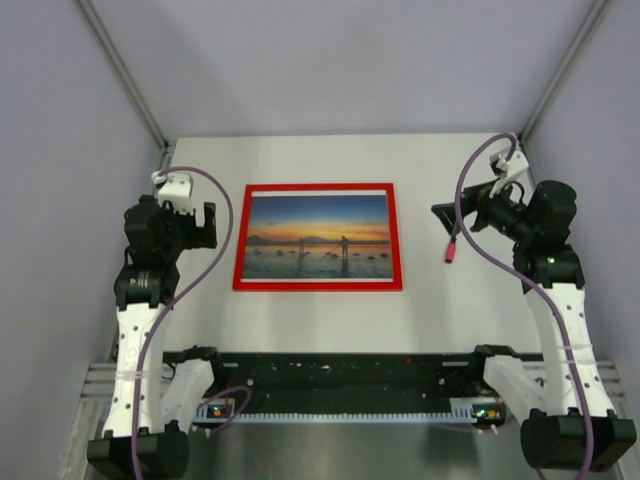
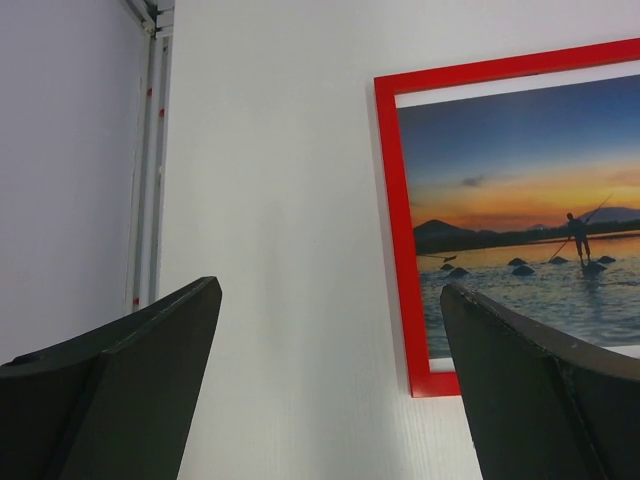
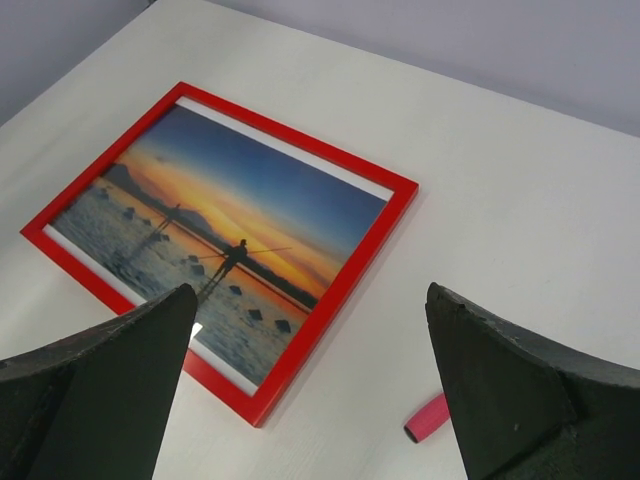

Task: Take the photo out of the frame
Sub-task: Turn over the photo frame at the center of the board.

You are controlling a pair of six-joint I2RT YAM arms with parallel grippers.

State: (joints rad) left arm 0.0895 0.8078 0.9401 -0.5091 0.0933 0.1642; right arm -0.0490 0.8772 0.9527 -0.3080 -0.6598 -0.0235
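Frame (image 1: pixel 318 286): flat, long axis left-right, between 2 arms (photo (image 1: pixel 317 235) face up).
Left gripper (image 1: pixel 208 225): nearer, jaws apart.
Right gripper (image 1: pixel 445 212): jaws apart.

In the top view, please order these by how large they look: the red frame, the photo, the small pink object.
Largest: the frame.
Then the photo, slightly smaller, lying inside it.
Smallest by far: the pink object.
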